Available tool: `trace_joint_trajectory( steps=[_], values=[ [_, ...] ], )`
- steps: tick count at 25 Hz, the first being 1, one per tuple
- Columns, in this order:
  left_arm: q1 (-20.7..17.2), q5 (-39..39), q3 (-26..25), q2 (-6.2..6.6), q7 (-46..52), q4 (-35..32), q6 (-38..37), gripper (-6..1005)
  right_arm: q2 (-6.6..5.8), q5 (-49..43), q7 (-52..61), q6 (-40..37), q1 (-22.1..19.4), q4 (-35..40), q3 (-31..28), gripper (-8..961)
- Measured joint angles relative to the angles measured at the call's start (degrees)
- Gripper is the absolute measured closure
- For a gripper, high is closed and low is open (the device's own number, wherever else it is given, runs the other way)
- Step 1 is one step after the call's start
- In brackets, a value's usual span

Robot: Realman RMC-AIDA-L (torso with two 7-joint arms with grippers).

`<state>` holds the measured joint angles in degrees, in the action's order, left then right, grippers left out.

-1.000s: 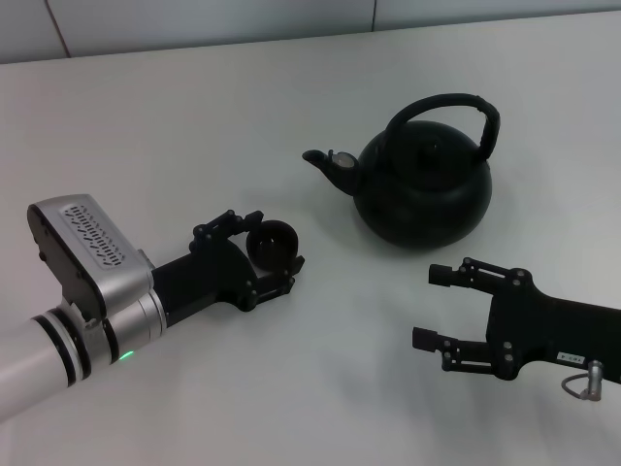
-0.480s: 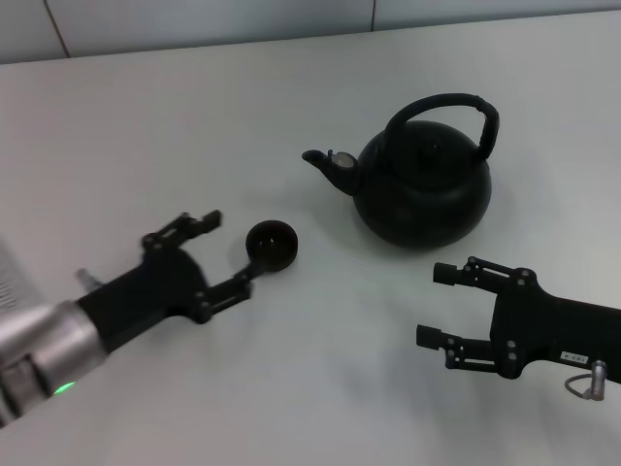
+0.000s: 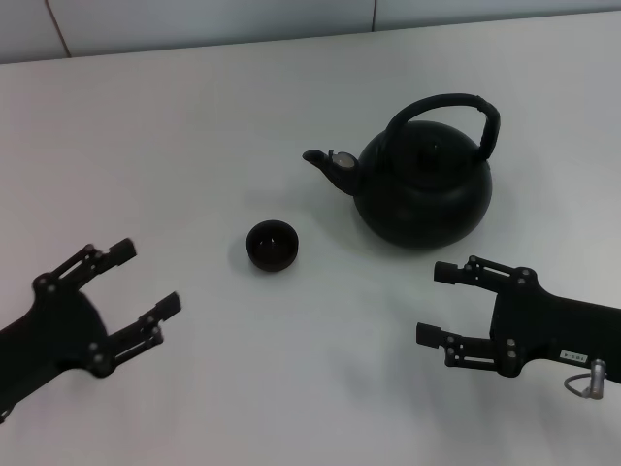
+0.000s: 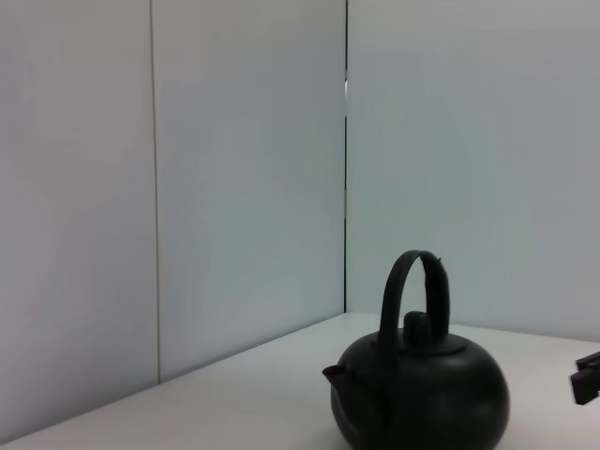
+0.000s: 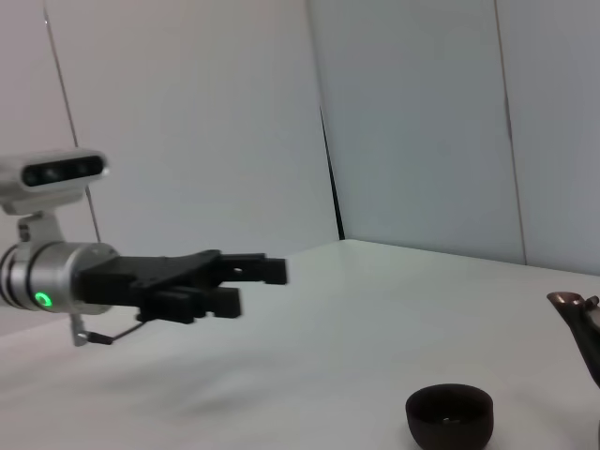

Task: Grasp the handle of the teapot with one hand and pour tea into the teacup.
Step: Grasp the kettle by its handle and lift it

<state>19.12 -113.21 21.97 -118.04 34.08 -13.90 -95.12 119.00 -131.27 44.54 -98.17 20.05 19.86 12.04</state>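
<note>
White surface, pale wall panels behind. Nearest you, the left gripper (image 3: 121, 291) sits low at the left edge, jaws spread, holding nothing, well apart from the cup. Your right gripper (image 3: 439, 303) is at the near right, jaws spread too, empty, pointing in toward the middle, just short of the pot.

Further out, the teacup (image 3: 271, 245) stands upright on the surface between the two arms, free of both. It looks small and light, easy to knock over, so keep jaws away from it.

Beyond it, right of centre, the teapot (image 3: 421, 188) rests upright, spout toward the cup, with a gap between them. It looks rigid and probably heavy, more so if full; I can't tell the fill. The handle (image 3: 447, 104) arches over the lid and stands up; take it at the top of the arch, jaws across the bar, so the pot hangs balanced and won't swing. The ribbed wrap should help grip.

Right arm is nearer, forearm low, wrist level; you'd need to lift it over the body to reach the arch. No tea visible yet.
</note>
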Motion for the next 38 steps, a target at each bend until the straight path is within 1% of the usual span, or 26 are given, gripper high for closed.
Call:
trace_joint_trajectory(
  steps=[7,8,14,20,29,33,34,35,36,38],
  values=[
    [-1.83,0.0,1.76,0.1,1.12,-2.8,-1.69,200,0.09,0.05,0.21,0.0,-0.05,0.0,-0.03,145],
    [-2.23,0.0,3.21,0.15,1.13,-3.72,-1.93,200,0.09,0.06,0.22,0.02,-0.13,0.0,-0.07,144],
    [-3.0,-0.08,6.15,0.1,1.48,-6.0,0.51,200,0.09,0.14,0.25,0.07,-0.2,-0.24,-0.16,146],
    [-3.52,-0.17,7.21,0.02,1.16,-7.54,3.42,200,0.09,0.3,0.27,0.09,-0.19,-0.53,-0.18,149],
    [-3.48,-0.14,7.3,0.11,1.16,-7.67,2.95,200,0.17,1.01,0.14,0.21,-0.7,-0.78,-0.17,154],
    [-3.44,-0.02,7.11,0.05,1.7,-7.4,2.44,200,0.25,4.36,-2.18,0.36,-2.07,-2.76,-0.17,156],
    [-3.43,-0.01,7.04,0.04,1.8,-7.38,2.44,200,0.25,6.62,-3.85,0.52,-2.84,-3.99,-0.17,156],
    [-3.38,0.17,6.89,0.0,1.94,-7.3,2.37,200,0.34,13.48,-8.03,1.6,-4.78,-7.85,-0.18,157],
    [-3.38,0.17,6.89,0.0,1.94,-7.3,2.37,200,0.34,13.48,-8.03,1.6,-4.78,-7.85,-0.18,157],
    [-3.35,0.24,6.85,0.01,1.95,-7.25,2.33,200,0.45,20.77,-14.59,3.2,-6.54,-12.9,-0.17,159]
  ],
)
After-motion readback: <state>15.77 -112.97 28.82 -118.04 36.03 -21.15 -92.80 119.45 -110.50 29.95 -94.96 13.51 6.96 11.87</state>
